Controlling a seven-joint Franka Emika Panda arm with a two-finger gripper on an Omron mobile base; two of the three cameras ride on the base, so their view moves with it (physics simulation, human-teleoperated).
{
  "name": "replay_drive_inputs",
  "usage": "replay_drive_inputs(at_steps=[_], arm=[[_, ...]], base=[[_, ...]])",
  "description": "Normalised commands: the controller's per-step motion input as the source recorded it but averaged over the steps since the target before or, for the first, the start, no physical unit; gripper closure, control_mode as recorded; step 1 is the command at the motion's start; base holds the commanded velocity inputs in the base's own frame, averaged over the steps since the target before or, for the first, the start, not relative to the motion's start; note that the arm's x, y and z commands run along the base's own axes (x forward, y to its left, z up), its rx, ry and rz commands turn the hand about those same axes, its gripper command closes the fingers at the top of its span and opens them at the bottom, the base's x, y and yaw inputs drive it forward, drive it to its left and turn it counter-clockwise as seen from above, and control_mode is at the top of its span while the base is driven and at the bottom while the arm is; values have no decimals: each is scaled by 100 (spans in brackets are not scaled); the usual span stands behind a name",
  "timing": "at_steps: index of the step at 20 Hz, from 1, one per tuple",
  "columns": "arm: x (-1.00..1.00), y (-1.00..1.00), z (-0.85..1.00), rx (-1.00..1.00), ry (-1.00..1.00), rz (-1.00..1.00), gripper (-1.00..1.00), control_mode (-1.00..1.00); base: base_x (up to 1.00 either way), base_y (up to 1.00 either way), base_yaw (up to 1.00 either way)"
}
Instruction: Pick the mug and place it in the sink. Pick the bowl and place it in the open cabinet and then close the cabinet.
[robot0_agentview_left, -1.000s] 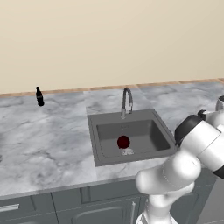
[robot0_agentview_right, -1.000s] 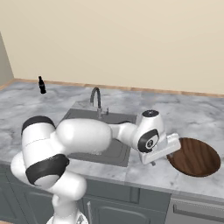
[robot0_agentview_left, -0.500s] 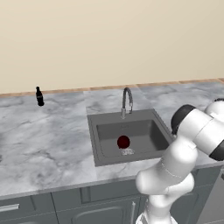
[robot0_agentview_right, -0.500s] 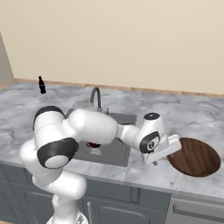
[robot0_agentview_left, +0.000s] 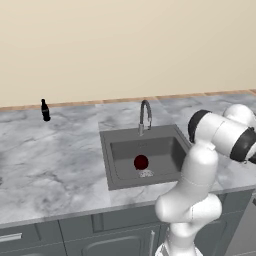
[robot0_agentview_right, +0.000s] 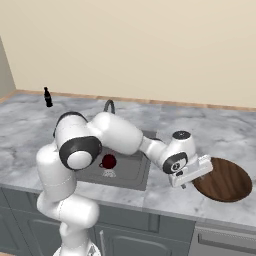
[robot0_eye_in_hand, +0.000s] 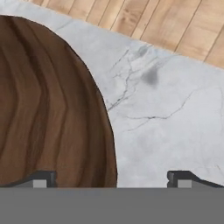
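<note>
The end effector (robot0_agentview_right: 186, 181) hangs low over the grey marble tabletop (robot0_agentview_right: 165, 192), right at the left edge of the bowl (robot0_agentview_right: 223, 179). Its two fingers are wide apart and hold nothing. In the hand view one dark fingertip (robot0_eye_in_hand: 41, 179) sits over the brown wood of the bowl (robot0_eye_in_hand: 48, 109) and the other one sits over bare tabletop (robot0_eye_in_hand: 166, 109), so the rim of the bowl lies between them. It is hard to tell if a finger touches the bowl.

The bowl is wide, flat and dark brown, with rings in the wood. In the right base view it rests on the tabletop at about 3 o'clock from the sink (robot0_agentview_right: 131, 172), near the front edge.

The sink (robot0_agentview_left: 150, 155) is a dark grey square set down into the tabletop (robot0_agentview_left: 55, 160). A bent steel faucet (robot0_agentview_left: 145, 116) stands at its back edge, at 12 o'clock. Inside the sink is a small dark red round thing (robot0_agentview_left: 141, 161), with a pale bit just in front of it at 6 o'clock. It is too small to tell what it is.

A small black bottle (robot0_agentview_left: 45, 110) stands upright far off at about 10 o'clock from the sink, close to the wall (robot0_agentview_left: 125, 45).

Dark grey cupboard fronts (robot0_agentview_left: 100, 235) run under the tabletop.
</note>
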Motion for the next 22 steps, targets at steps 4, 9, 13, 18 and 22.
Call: replay_drive_inputs(at_steps=[4,9,13,18,22], arm=[[20,-32,-18,4,0,1,-100,-100],[16,-27,-22,3,0,1,-100,-100],[7,-19,-20,1,0,0,100,-100],[-1,-26,-3,3,0,0,100,-100],[-34,-9,0,1,-9,0,100,-100]], base=[[0,0,0],[0,0,0],[0,0,0],[0,0,0],[0,0,0]])
